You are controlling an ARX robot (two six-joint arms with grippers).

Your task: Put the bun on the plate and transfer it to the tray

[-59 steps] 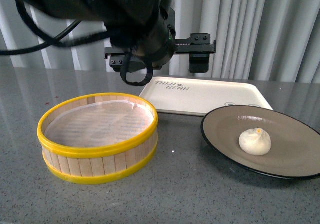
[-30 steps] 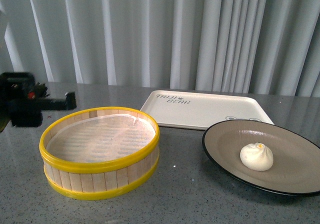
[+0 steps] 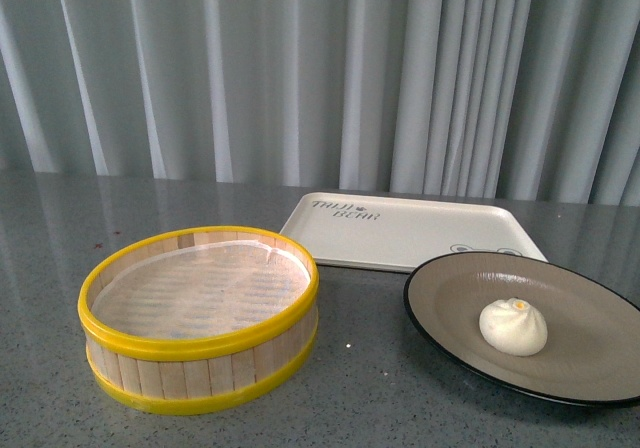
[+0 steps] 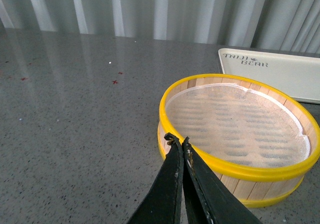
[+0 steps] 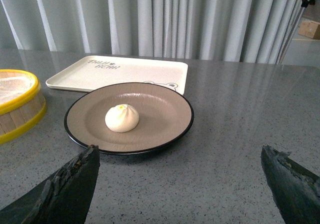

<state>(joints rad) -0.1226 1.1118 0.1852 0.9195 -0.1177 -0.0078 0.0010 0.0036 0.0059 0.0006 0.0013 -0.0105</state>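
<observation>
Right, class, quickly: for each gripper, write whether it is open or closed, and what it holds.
Left gripper: closed, holding nothing.
Right gripper: wide open, holding nothing.

Steamer basket (image 3: 200, 313): wooden slats, glossy yellow rims. Desk (image 3: 380, 398): speckled grey, polished. Plate (image 3: 570, 303): matt ribbed inside, glossy black rim.

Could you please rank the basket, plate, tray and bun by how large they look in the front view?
1. Basket and plate: too alike to rank, the plate being cropped.
2. Tray, farther away.
3. Bun.
</observation>
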